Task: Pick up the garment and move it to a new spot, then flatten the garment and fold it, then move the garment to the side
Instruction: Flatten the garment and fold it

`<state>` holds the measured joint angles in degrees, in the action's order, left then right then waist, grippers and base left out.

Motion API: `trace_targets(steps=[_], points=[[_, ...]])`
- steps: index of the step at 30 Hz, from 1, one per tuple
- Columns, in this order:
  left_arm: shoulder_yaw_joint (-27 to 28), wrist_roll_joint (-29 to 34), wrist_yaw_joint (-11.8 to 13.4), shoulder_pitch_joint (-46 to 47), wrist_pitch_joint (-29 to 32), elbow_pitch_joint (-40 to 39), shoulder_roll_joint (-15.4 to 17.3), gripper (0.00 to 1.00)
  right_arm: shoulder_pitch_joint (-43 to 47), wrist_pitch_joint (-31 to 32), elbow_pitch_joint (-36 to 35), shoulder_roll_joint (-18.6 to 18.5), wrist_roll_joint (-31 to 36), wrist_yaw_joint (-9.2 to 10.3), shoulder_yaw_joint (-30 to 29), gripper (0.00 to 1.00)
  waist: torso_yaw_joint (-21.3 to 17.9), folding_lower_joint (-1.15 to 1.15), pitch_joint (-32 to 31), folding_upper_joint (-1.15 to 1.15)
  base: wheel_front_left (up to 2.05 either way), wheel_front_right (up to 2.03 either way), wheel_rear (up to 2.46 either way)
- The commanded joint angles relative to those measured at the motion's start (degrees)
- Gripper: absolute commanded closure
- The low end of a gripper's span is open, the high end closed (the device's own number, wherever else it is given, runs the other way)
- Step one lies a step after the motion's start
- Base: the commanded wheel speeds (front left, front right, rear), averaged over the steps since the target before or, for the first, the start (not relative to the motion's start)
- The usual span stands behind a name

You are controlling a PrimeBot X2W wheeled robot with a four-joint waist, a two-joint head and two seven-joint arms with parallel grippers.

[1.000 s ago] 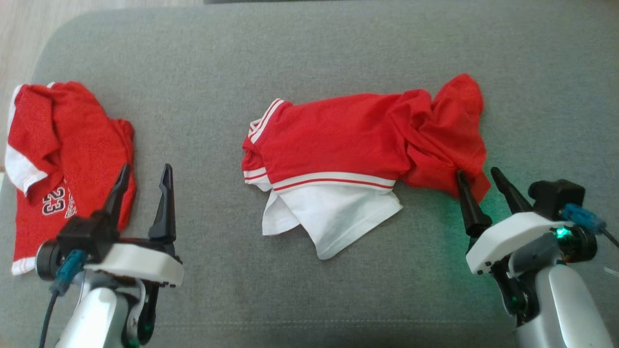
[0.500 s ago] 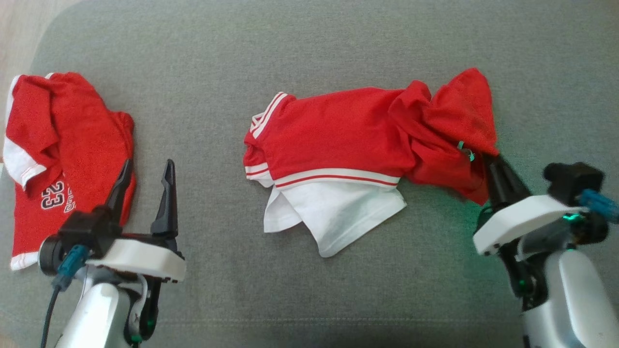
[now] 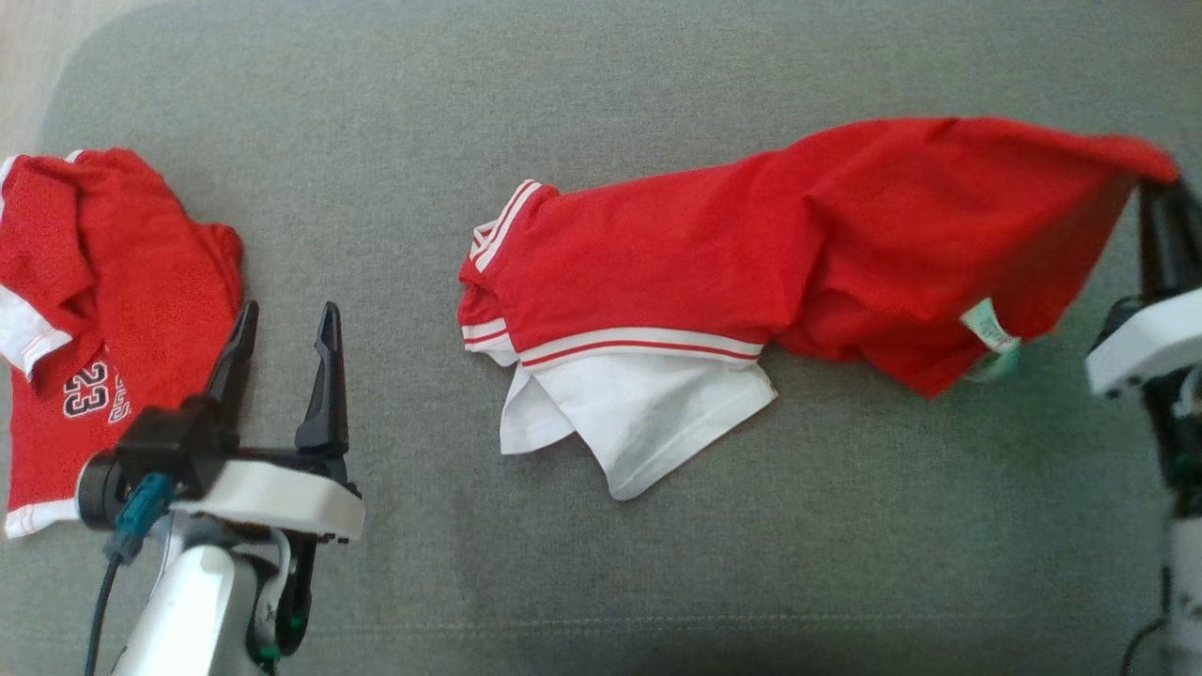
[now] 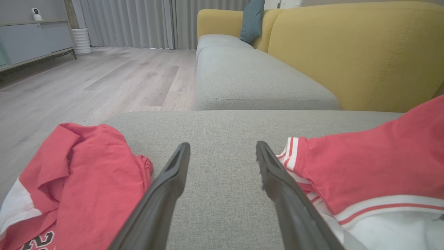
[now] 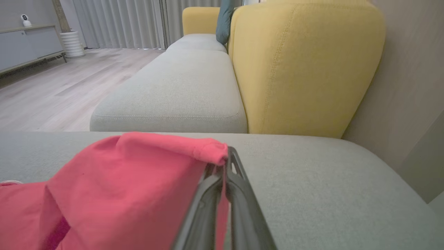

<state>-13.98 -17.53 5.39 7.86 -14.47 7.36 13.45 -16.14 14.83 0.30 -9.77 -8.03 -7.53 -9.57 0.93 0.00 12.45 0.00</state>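
Lying at the left edge of the cushion (image 3: pixel 601 84), a numbered jersey (image 3: pixel 103 310) sits beside the left gripper (image 3: pixel 287 317) (fingers spread wide, empty). Bare grey separates it from the garment (image 3: pixel 714 253), mid-cushion, its right hem held up, pinched in the right gripper (image 3: pixel 1157 192) near the right edge.

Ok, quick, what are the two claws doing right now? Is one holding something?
Left claw: open, holding nothing.
Right claw: closed on the edge of the middle red shirt.

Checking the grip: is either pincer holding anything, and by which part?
Right pincer is shut on the middle red garment, pinching a fabric edge at its right end. Left pincer is open, empty.
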Motion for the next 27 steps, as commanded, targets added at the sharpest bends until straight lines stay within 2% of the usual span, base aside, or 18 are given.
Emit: trace_targets(steps=[1, 7, 14, 15, 16, 17, 22, 27], points=[[2.8, 0.5, -0.4, 3.0, -0.5, -2.2, 0.6, 0.0, -2.5, 0.9, -2.1, -1.8, -0.3, 0.04, 0.8, 1.0, 0.1, 0.0, 0.3, 0.0, 0.0, 0.0, 0.0], [2.8, 1.1, -1.2, 4.3, -0.5, -2.6, -0.1, 0.0, -7.4, 2.2, 3.4, -5.9, -1.4, 0.04, 0.1, 1.0, 1.3, 0.0, 2.7, 0.0, 0.0, 0.0, 0.0], [3.0, 1.9, -3.0, 7.3, -0.5, -2.7, -1.0, 0.0, -14.8, -0.4, 13.6, -7.3, -1.6, 0.04, 1.9, 1.0, 3.5, 0.0, 7.2, 0.0, 0.0, 0.0, 0.0], [3.1, 2.0, -3.2, 7.6, -0.5, -2.7, -1.1, 0.0, -15.6, -1.0, 15.3, -7.1, -1.5, 0.04, 2.4, 0.86, 3.7, 0.0, 7.7, 0.0, 0.0, 0.0, 0.0], [3.2, 2.2, -3.4, 7.9, -0.5, -2.6, -1.3, 0.0, -16.4, -1.7, 16.9, -7.0, -1.4, 0.04, 2.8, 0.46, 3.9, 0.0, 8.1, 0.0, 0.0, 0.0, 0.0], [3.2, 2.3, -3.6, 8.1, -0.5, -2.5, -1.5, 0.0, -17.0, -2.8, 18.4, -6.7, -1.4, 0.04, 3.1, 0.0, 4.1, 0.0, 8.3, 0.0, 0.0, 0.0, 0.0], [3.7, 3.2, -4.4, 8.2, -0.5, -2.2, -2.3, 0.0, -17.8, -9.8, 22.8, -5.8, 0.9, 0.04, 2.2, 0.0, 4.5, 0.0, 8.3, 0.0, 0.0, 0.0, 0.0], [4.4, 4.2, -4.5, 6.8, -0.5, -1.8, -2.5, 0.0, -14.1, -17.2, 19.6, -3.3, 3.9, 0.04, 0.8, 0.0, 3.7, 0.0, 5.7, 0.0, 0.0, 0.0, 0.0]])
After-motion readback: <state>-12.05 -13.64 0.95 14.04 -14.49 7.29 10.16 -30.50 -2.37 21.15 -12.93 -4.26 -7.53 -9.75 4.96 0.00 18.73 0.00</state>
